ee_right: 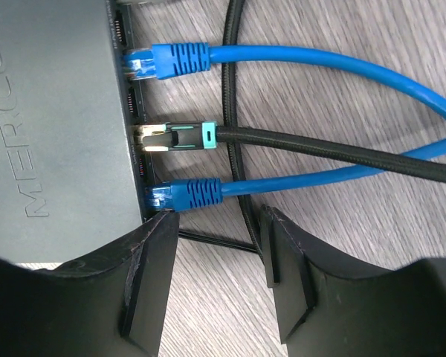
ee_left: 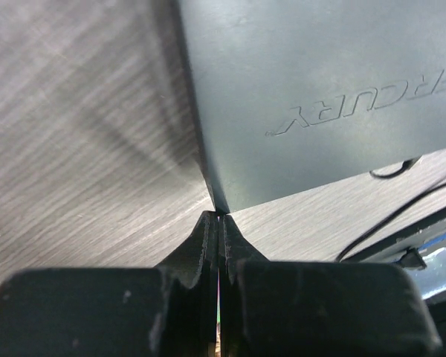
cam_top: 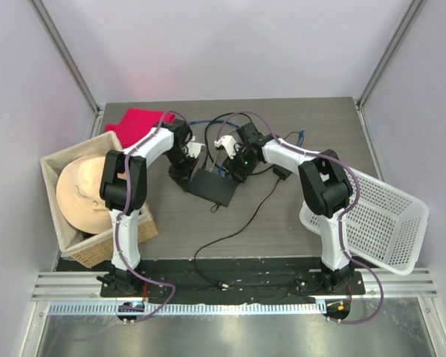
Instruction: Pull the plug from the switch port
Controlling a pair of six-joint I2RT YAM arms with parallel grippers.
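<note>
The switch is a flat matte-black box on the wooden table, mid-table in the top view. Three plugs sit in its ports: a blue plug, a black plug with a teal boot and a nearer blue plug. My right gripper is open just beside the nearer blue plug, one finger against the switch's corner, nothing between the fingers. My left gripper is shut and empty, its tips touching the opposite corner of the switch.
A woven box holding a straw hat stands at the left, with a red cloth behind it. At the right a white mesh basket is tilted. A thin black cable trails toward the near edge. Blue and black cables cross behind the switch.
</note>
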